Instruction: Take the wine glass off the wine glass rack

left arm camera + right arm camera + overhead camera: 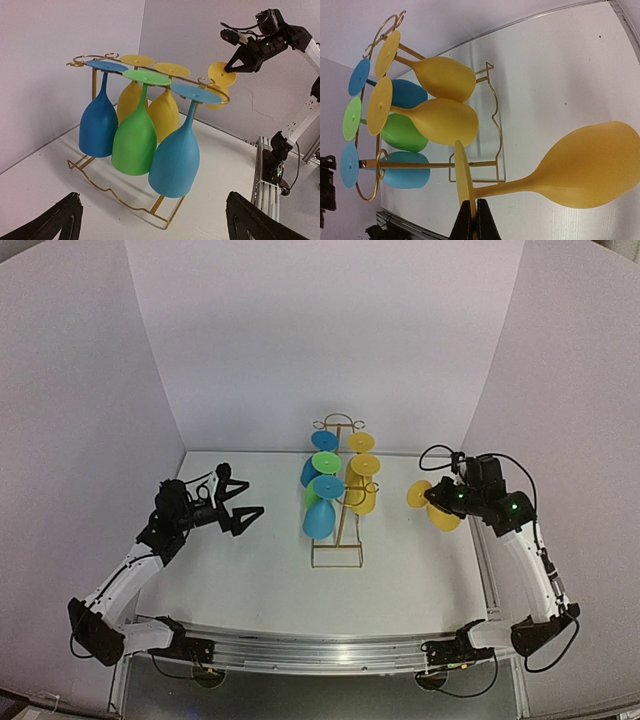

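My left gripper (245, 497) hangs with jaws wide apart over the white tabletop (250, 580); my right gripper (475, 216) is clamped on the foot of the yellow wine glass (590, 170), held sideways, right of the wine glass rack (440, 164) and apart from it; plain white walls (320, 330) stand behind.

One wine glass (443, 519) is right of the rack (440, 164).

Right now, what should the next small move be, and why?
Probably lower the right tool toward the table to set its load down: it is shut on the foot of the yellow wine glass, holding it in the air, clear of the wine glass rack.
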Controlling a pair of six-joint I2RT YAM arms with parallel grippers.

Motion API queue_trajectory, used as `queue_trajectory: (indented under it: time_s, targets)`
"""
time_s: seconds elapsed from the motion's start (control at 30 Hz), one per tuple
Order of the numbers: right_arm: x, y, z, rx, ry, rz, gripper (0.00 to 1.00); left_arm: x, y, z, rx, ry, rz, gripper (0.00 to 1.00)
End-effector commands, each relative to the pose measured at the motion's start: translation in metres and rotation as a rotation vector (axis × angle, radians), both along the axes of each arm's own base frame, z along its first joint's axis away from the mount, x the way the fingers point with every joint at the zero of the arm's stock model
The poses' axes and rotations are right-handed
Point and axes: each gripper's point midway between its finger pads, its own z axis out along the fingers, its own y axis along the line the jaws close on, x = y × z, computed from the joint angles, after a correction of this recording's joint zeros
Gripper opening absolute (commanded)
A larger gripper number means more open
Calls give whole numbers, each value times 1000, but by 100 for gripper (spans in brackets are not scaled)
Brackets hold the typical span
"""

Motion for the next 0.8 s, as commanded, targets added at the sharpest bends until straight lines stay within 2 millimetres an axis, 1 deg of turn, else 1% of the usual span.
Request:
queue_trajectory:
  time_s: [0.0,0.13,0.17,0.23,0.33,0.37,0.43,0.47,0.57,0.67,0.77]
  targets:
    - [-15,-5,12,-184,-91,179,0,-3,-4,38,39,61,-17,99]
    - [-31,-2,20,-237,-166,298,0,-12,-14,73,94,58,-63,95]
    - [-35,0,22,-240,-187,330,0,-15,-19,79,111,59,-74,94]
    - [-46,5,26,-239,-231,403,0,-26,-37,90,152,50,-109,91]
    - [-63,15,30,-217,-288,504,0,-52,-72,96,211,39,-207,90]
    - [-70,19,31,-207,-306,546,0,-63,-85,95,230,46,-249,90]
    - [-84,23,36,-193,-354,615,0,-77,-112,96,257,71,-322,90]
    - [-91,26,37,-192,-385,657,0,-85,-124,93,281,92,-358,90]
    - [-114,35,48,-160,-518,765,0,-106,-169,96,306,106,-454,89]
    - [-129,41,66,-133,-691,824,0,-122,-209,98,299,107,-516,88]
    - [-137,41,73,-131,-752,832,0,-131,-241,99,260,81,-558,85]
